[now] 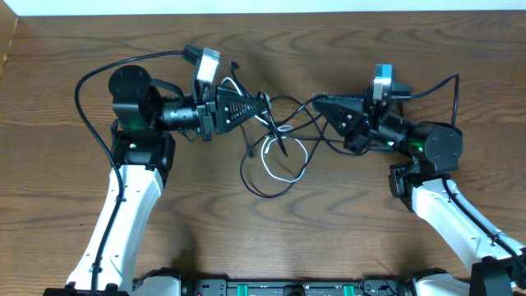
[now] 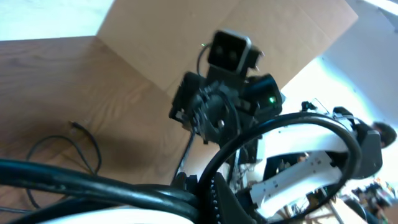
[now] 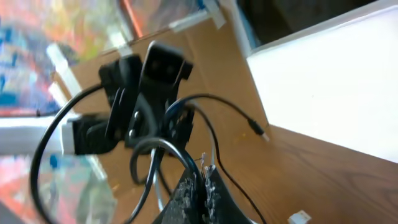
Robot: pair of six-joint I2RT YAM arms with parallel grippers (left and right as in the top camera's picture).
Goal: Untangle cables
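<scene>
Thin black and white cables [image 1: 278,161] are hanging tangled from the grippers above the brown wooden table [image 1: 345,238], their loops trailing toward the near edge. The left gripper [image 1: 265,107] is clamping a bundle of strands. The right gripper [image 1: 319,102], facing it, is pinching one black strand. Bare wood is surrounding the tangle, narrowest toward the far edge.
</scene>
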